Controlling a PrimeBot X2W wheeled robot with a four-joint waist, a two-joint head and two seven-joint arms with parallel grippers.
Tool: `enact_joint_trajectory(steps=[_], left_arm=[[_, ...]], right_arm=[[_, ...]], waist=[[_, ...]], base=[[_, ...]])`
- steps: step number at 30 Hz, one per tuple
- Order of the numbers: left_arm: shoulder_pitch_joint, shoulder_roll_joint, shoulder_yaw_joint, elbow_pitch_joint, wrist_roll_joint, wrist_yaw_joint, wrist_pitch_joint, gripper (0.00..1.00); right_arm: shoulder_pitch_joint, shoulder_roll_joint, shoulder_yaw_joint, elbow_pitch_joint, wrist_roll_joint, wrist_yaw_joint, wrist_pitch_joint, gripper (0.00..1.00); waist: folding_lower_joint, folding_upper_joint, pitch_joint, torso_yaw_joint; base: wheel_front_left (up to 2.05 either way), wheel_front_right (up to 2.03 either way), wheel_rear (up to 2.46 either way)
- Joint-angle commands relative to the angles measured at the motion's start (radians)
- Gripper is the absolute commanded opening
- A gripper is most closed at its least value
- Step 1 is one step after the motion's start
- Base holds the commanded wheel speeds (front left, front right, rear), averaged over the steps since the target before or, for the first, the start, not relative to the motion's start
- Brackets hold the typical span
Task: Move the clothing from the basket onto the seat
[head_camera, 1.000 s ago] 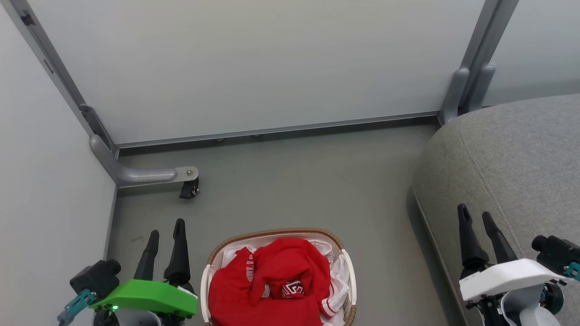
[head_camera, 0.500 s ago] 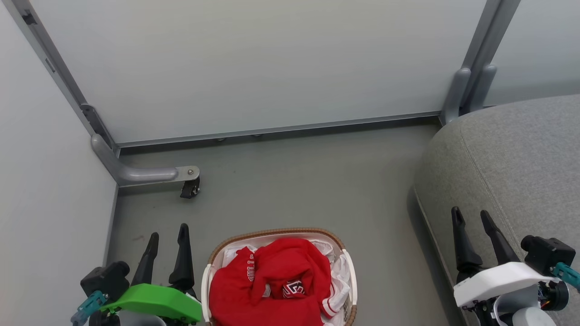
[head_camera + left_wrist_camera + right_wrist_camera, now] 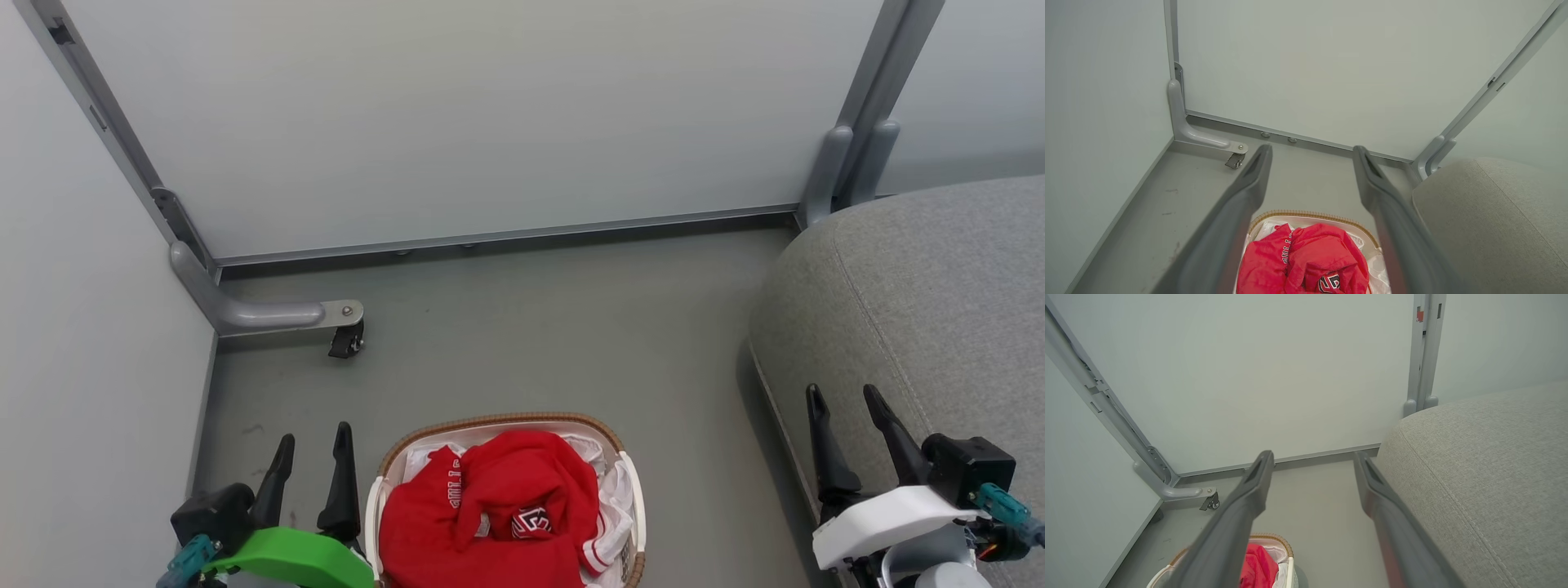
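White lettering on red clothing [image 3: 522, 482]: creased, part hidden, illegible. No other txt.

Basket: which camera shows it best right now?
Head view. The basket shows its far rim, both side handles and the clothing inside; the near end is cut off. Left wrist view: the middle, sides hidden by the jaws. Right wrist view: the far end, partly behind a jaw.

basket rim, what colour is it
Brown woven rim on the white basket; clearest in the head view.
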Motion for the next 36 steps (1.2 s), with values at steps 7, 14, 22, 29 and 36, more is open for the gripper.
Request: enact_joint_trajectory(steps=[7,14,22,29,36], left_arm=[[0.01,0.007,-0.009,0.023,0.066,-0.006,-0.021,1.0],[0.015,0.008,-0.016,0.032,0.113,-0.006,-0.036,1.0],[0.022,0.008,-0.023,0.039,0.163,-0.007,-0.052,1.0],[0.025,0.009,-0.026,0.041,0.205,-0.008,-0.063,1.0],[0.025,0.009,-0.029,0.045,0.223,-0.009,-0.069,1.0]], right_arm=[[0.017,-0.007,0.003,-0.002,-0.075,0.0,-0.023,1.0],[0.023,-0.007,0.007,-0.004,-0.134,0.0,-0.038,1.0],[0.027,-0.008,0.012,-0.007,-0.195,0.0,-0.053,1.0],[0.034,-0.009,0.017,-0.011,-0.247,0.0,-0.065,1.0],[0.036,-0.009,0.018,-0.009,-0.271,0.0,-0.072,1.0]], waist=[[0.0,0.0,-0.004,0.001],[0.0,0.0,-0.007,0.003],[-0.0001,0.0,-0.011,0.006],[-0.0001,0.0,-0.009,0.007],[-0.0001,0.0,-0.008,0.009]], base=[[0.0,0.0,0.0],[0.0,0.0,0.0],[0.0,0.0,0.0],[0.0,0.0,0.0],[0.0,0.0,0.0]])
